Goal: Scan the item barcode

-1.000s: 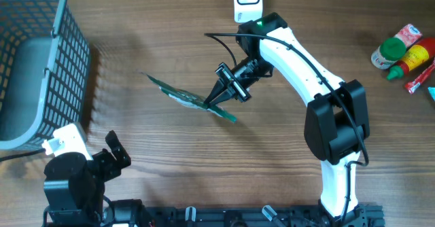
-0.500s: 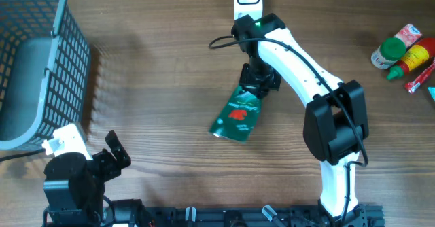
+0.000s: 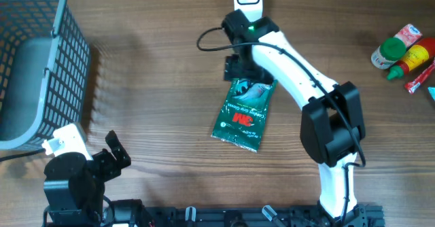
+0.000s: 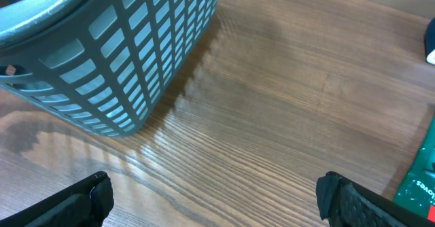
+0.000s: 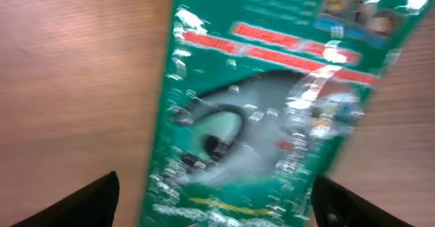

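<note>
Released within the last second, the packet (image 3: pixel 243 115) has gone from being held on edge above the worktop (image 3: pixel 156 64) to lying flat on it, printed face up, near the middle. No barcode shows on that face (it may be underneath), so I judge the scan not yet done and a fresh pick needed. Over the packet's upper end the right tool (image 5: pixel 216 205) hangs with jaws wide apart, gripping nothing. At the near left corner the left tool (image 4: pixel 217 198) is just as wide and empty.
</note>
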